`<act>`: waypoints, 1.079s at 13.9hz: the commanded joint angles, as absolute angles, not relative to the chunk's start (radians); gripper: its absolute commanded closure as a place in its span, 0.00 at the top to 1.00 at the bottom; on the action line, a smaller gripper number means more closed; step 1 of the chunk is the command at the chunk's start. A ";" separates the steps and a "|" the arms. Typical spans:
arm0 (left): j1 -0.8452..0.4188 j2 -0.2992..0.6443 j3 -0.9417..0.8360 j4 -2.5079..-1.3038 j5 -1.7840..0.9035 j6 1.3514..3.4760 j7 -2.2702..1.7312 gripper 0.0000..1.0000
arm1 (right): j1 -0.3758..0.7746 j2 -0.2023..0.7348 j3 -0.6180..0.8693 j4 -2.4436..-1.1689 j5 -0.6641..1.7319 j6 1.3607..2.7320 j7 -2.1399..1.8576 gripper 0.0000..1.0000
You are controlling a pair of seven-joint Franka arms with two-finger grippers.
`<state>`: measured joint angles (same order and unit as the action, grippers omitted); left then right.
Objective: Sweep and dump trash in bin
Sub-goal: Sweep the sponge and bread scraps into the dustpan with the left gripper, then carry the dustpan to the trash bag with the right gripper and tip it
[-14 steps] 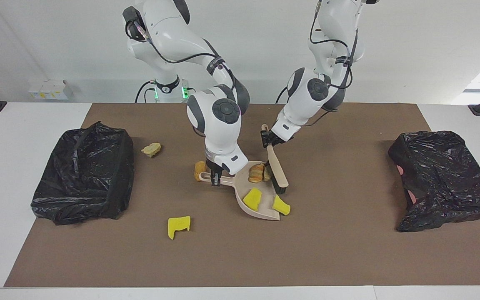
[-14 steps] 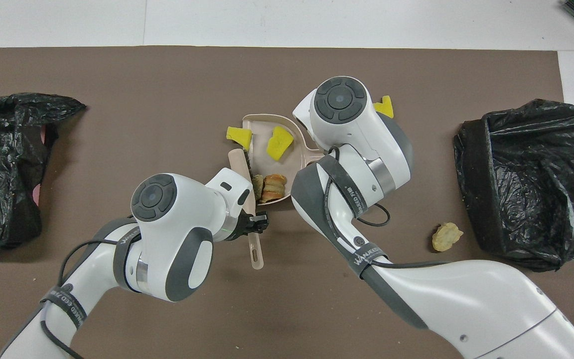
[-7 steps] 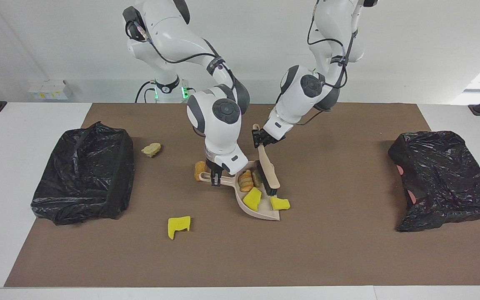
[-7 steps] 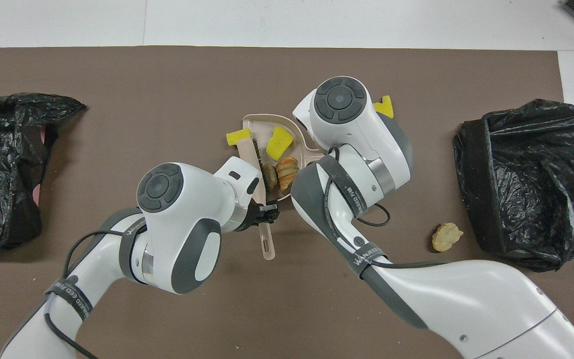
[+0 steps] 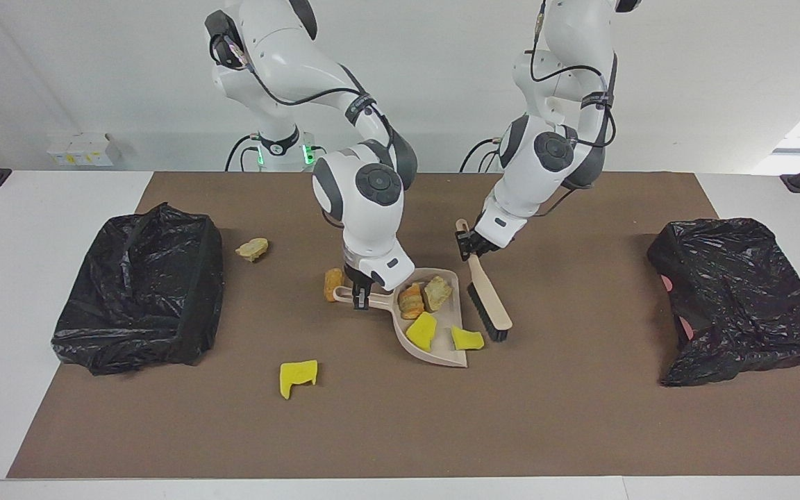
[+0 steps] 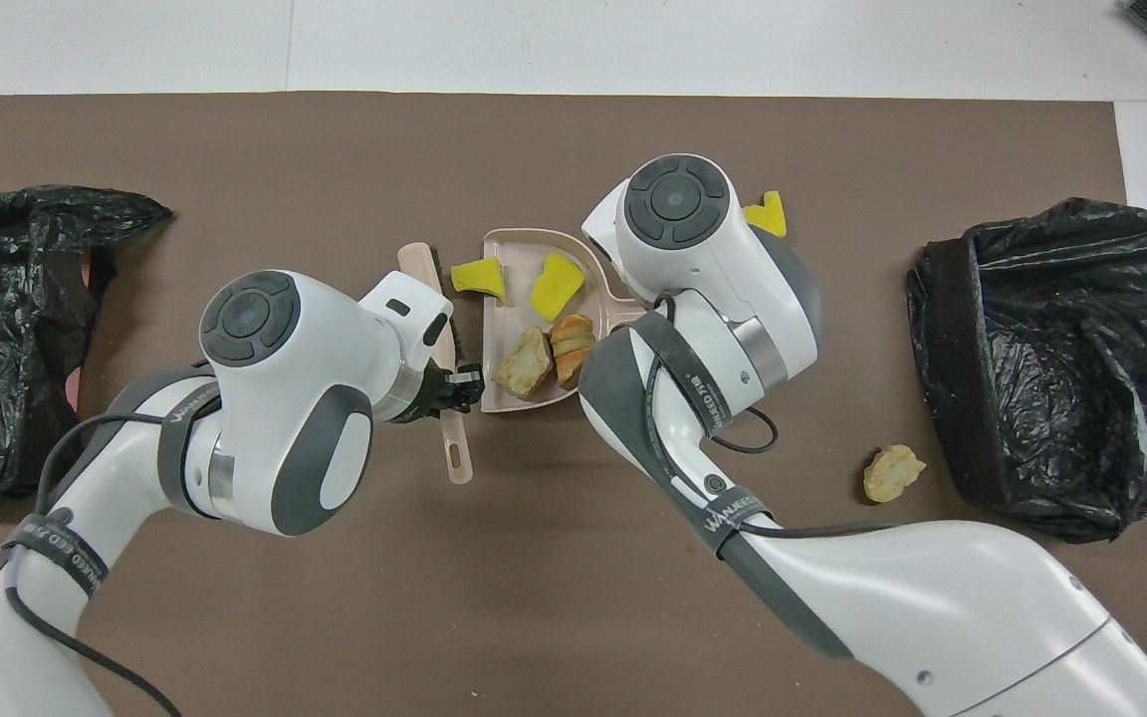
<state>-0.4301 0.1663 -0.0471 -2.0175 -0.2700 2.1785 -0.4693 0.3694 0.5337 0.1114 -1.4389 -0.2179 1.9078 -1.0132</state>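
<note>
Me: Swung out of the dustpan (image 5: 435, 351) in the last second, the brush (image 5: 490, 302) now stands at its nine o'clock, twelve pointing away from me. My left pincer (image 5: 473, 244) pinches the brush handle.
Operator: And the right pincer (image 5: 362, 295)?
Me: Clamped on the dustpan's handle.
Operator: The trash?
Me: Nearest, a tan lump (image 5: 252, 248) at four o'clock, by the bin (image 5: 136, 292). An orange lump (image 5: 332, 283) sits beside the handle. Two bread lumps (image 5: 424, 297) and a yellow chunk (image 5: 421, 330) lie in the pan, another chunk (image 5: 467, 338) at its mouth. The last chunk (image 5: 298, 377) lies at two o'clock.
</note>
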 commanded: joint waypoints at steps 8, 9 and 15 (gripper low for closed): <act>-0.520 0.256 -0.064 -1.967 -0.198 2.164 -0.238 0.00 | 0.364 0.514 0.120 -1.459 -0.230 1.908 -1.048 0.00; -0.514 0.255 -0.064 -1.967 -0.190 2.158 -0.227 0.00 | 0.362 0.514 0.120 -1.457 -0.230 1.910 -1.048 0.00; -0.433 0.233 -0.051 -1.968 -0.190 2.111 -0.255 0.00 | 0.342 0.515 0.121 -1.445 -0.201 1.922 -1.046 0.00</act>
<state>-0.4734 0.2405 -0.0496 -1.9900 -0.2051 2.1622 -0.2544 0.3661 0.5316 0.1110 -1.4375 -0.2168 1.9080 -1.0132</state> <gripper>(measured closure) 0.740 0.678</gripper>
